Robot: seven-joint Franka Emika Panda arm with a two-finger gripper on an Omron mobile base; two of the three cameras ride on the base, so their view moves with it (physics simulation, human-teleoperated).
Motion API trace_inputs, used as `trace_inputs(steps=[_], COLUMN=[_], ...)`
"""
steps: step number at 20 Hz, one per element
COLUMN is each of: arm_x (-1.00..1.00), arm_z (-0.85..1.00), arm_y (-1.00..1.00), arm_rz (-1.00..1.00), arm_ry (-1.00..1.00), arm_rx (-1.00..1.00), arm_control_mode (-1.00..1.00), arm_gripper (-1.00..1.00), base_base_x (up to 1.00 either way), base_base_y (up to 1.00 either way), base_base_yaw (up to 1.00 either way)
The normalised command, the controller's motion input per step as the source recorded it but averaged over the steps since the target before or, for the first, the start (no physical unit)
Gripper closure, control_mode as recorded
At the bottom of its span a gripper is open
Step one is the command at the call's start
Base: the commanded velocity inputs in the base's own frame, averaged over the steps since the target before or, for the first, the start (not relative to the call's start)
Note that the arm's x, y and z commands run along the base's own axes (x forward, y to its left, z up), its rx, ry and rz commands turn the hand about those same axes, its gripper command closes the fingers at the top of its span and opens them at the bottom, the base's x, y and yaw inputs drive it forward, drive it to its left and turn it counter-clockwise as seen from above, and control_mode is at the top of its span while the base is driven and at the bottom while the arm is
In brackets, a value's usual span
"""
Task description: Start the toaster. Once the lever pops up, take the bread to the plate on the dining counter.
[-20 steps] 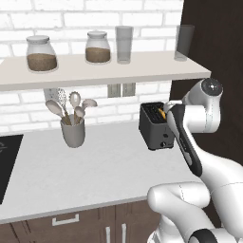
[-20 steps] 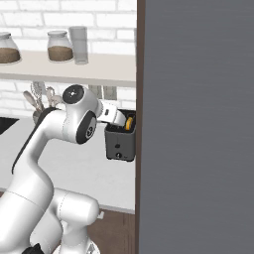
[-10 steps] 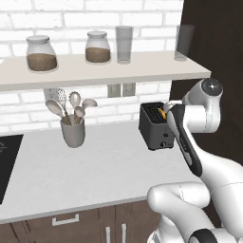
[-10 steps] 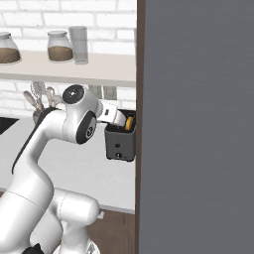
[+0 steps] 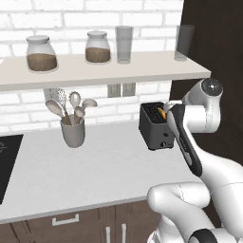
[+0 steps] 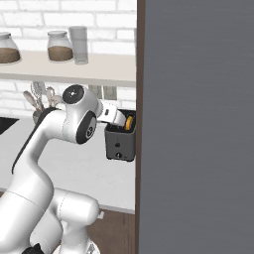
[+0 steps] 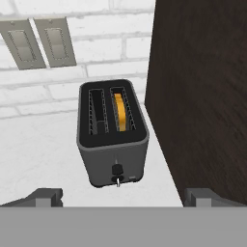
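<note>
The grey wall counter runs below white brick. The toaster stands at its right end, against the back wall beside a dark panel, knob face toward the front edge. The bread stands on edge in the right slot, long axis front-to-back. Judged light, rigid, crumbly: pinch its flat faces at the top edge. The gripper hovers above, jaws fully spread, empty.

Bright, even rendered light, soft faint shadows, no glare, sharp focus, no edge distortion

Glossy white rounded arm segments, dark joint bands
</note>
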Motion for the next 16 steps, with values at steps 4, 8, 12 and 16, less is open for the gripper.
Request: trace_inputs(steps=[4, 8, 12, 16], arm_x=[0.00, 0.00, 0.00, 0.00], arm_z=[0.00, 0.00, 0.00, 0.00], arm_y=[0.00, 0.00, 0.00, 0.00], arm_rz=[0.00, 0.00, 0.00, 0.00], arm_ry=[0.00, 0.00, 0.00, 0.00], arm_rx=[0.00, 0.00, 0.00, 0.00], arm_control_mode=[-1.00, -1.00, -1.00, -1.00], arm_gripper=[-1.00, -1.00, -1.00, -1.00], base_base_x=[0.00, 0.00, 0.00, 0.00], base_base_y=[0.00, 0.00, 0.00, 0.00], base_base_yaw=[0.00, 0.00, 0.00, 0.00])
